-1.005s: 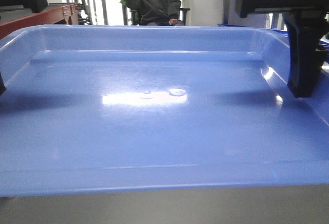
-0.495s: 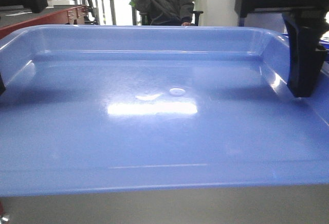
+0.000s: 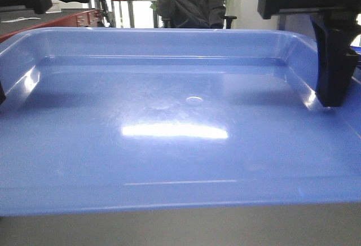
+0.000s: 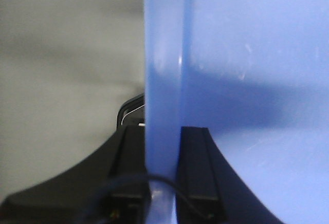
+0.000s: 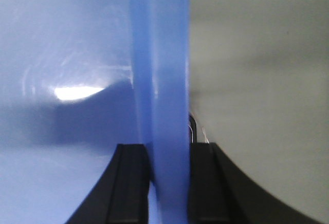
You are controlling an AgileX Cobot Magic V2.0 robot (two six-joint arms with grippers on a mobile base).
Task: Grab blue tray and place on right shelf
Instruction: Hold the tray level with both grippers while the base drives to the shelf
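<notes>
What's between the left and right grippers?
Only the tray, floor bare, per the front view. Left gripper and right gripper each clamp a side wall, per wrist views.

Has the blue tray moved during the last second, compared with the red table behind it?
Yes. The blue tray has shifted left against the red table, which now appears further right above the far rim.
</notes>
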